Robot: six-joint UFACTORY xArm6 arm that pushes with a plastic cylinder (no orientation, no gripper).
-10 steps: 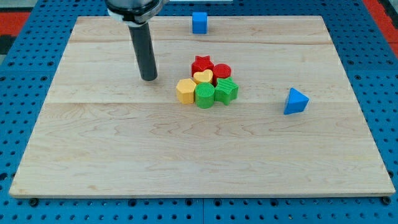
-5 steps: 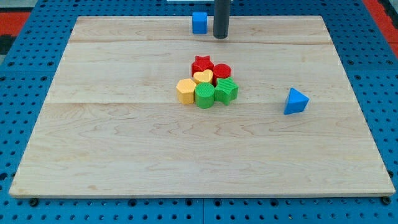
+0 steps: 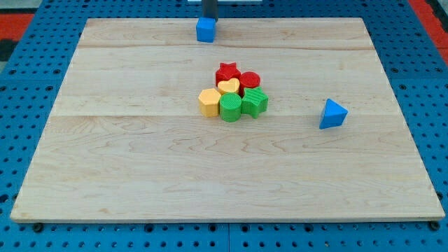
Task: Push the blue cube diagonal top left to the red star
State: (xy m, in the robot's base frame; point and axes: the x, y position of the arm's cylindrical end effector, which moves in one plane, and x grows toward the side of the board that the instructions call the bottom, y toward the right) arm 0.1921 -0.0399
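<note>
1. Dark and straight, the rod comes down at the view's top edge, and my tip (image 3: 209,19) sits just behind the small blue cube (image 3: 205,30), at its upper right corner; whether they touch cannot be told. No pincer shows on this arm (only the rod).
2. Blue cube: it stands near the top edge of the pale wooden worktop (image 3: 140,154), a little left of centre, apart from all other blocks.
3. Red star block (image 3: 226,72): below and slightly right of the cube, at the top of a tight cluster in the middle.
4. Touching the star are a red cylinder (image 3: 250,80) on its right and a yellow heart block (image 3: 228,87) just below it.
5. The cluster's lower row holds a yellow hexagonal block (image 3: 208,102), a green ribbed cylinder (image 3: 230,107) and a second green ribbed block (image 3: 255,101), side by side.
6. Well apart, toward the view's right, lies a blue triangular block (image 3: 332,114).
7. Around the worktop runs a blue perforated base (image 3: 434,84).
</note>
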